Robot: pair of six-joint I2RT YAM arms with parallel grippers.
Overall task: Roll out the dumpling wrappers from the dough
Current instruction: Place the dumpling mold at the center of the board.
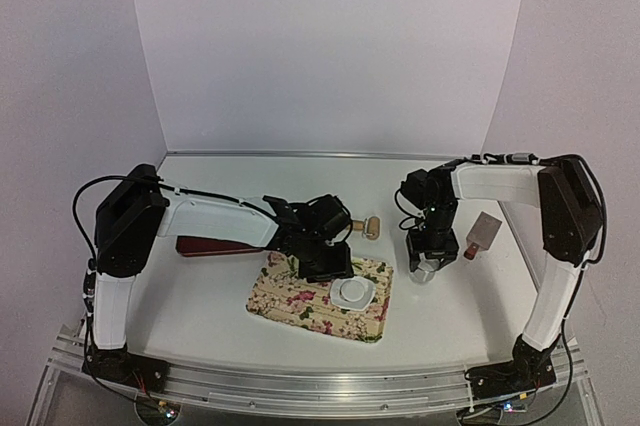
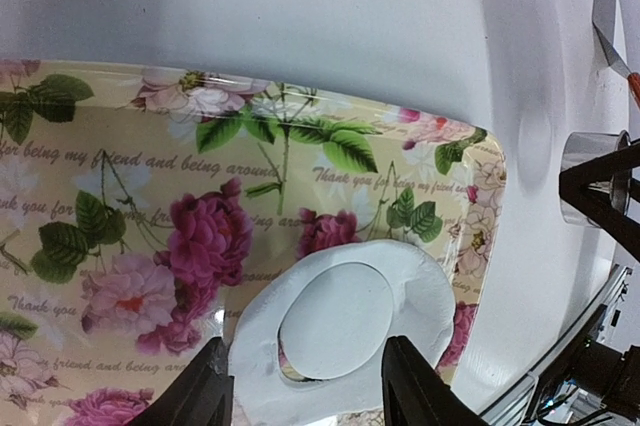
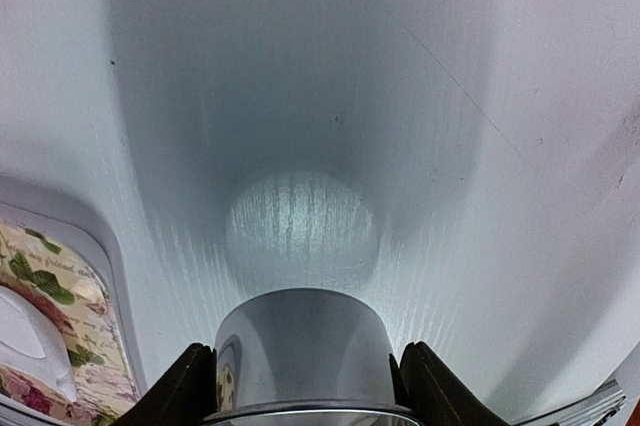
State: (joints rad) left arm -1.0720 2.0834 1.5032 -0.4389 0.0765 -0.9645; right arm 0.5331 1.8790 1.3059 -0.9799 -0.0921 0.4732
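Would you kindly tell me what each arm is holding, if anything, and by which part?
The right fingers grip the metal ring cutter by its outer wall, one on each side. The left fingers hold nothing.

- white table (image 1: 200,311), its back edge against the white wall
- floral tray (image 1: 285,298) in the middle, towards the front edge
- dark red object (image 1: 215,246) left of the tray
- wooden roller (image 1: 372,227) behind the tray
- scraper (image 1: 483,234) near the right edge
- pale round dumpling wrapper (image 3: 300,231) on the right part of the tray
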